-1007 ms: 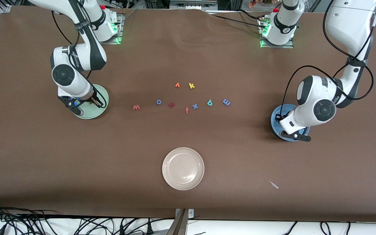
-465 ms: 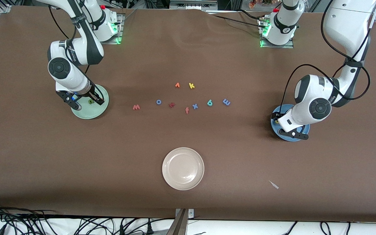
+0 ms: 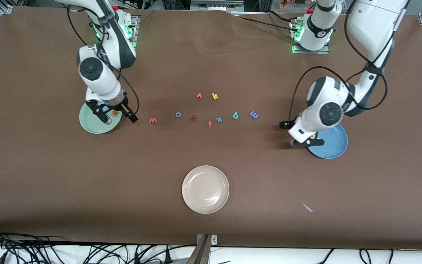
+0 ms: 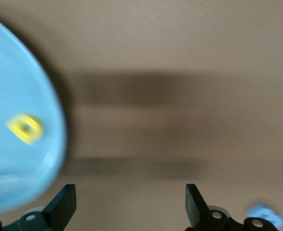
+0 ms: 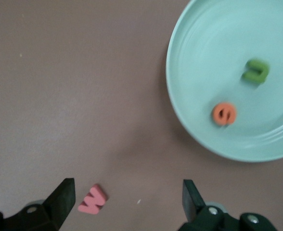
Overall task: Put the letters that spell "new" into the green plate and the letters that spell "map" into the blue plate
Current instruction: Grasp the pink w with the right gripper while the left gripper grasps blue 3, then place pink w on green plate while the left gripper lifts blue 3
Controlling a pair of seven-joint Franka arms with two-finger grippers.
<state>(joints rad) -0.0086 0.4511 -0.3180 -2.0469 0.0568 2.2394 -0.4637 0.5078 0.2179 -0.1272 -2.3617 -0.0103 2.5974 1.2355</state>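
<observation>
Both grippers are hanging empty at the plates' inner edges, fingers spread apart.

The right gripper (image 3: 117, 114) is hovering over the rim of the green plate (image 3: 88, 123), which is holding the green n (image 5: 255, 70) and orange e (image 5: 224, 113); the salmon w (image 3: 153, 120) is lying on the tabletop (image 3: 211, 154) just beside that plate. The left gripper (image 3: 294, 134) is hovering over the edge of the blue plate (image 3: 332, 143), where the yellow a (image 4: 26, 128) is sitting. The teal p (image 3: 235, 116) and blue m (image 3: 254, 114) are lying between the plates.
</observation>
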